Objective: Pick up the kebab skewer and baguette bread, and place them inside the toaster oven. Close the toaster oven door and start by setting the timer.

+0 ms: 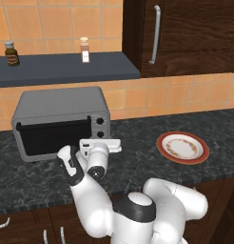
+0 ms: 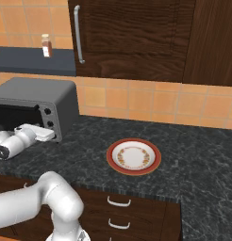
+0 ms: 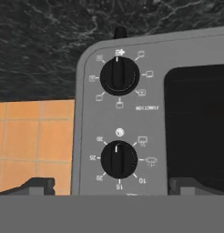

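Open gripper (image 1: pixel 116 144) faces toaster oven (image 1: pixel 62 102) knobs (image 3: pixel 119 159).

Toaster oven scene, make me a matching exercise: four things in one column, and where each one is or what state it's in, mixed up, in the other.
Things:
1. toaster oven door
2. plate
3. spice jar
4. hand

Places or states:
A. on the dark shelf above the oven
B. open, at the oven's knobs
C. shut
D. on the counter, nothing on it

Pairs: 1-C, 2-D, 3-A, 4-B
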